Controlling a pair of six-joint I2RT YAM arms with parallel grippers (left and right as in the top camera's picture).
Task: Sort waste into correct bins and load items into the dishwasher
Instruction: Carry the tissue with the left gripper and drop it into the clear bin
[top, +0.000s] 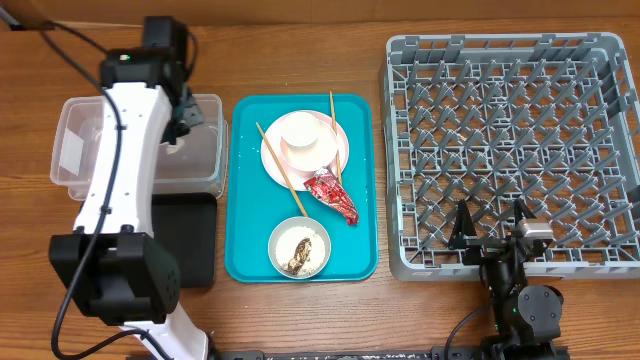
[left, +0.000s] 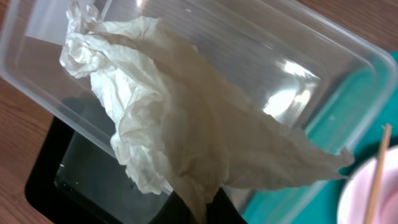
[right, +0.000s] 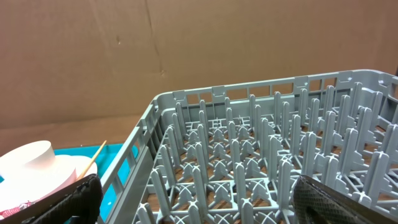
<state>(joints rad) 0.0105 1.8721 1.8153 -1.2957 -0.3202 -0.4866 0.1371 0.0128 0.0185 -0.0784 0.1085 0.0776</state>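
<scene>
napkin (left: 168, 124) dangling over the tub (left: 311, 56)

overhead: the left tool (top: 183, 112) is above the clear tub, and the arm covers much of it. the black tray (top: 198, 235) sits just beside. on the teal tray (top: 245, 240) there's a plate (top: 278, 165) with a cup (top: 303, 137) on it, a red wrapper (top: 332, 195), and a bowl (top: 300, 247) of rice. the right tool (top: 490, 218) is spread wide at the rack's (top: 510, 130) near edge.

left wrist: the napkin is pinched in the left tool and hangs over the tub's open mouth.

right wrist: fingers (right: 74, 199) wide apart and gripping nothing, rack pegs just ahead.
</scene>
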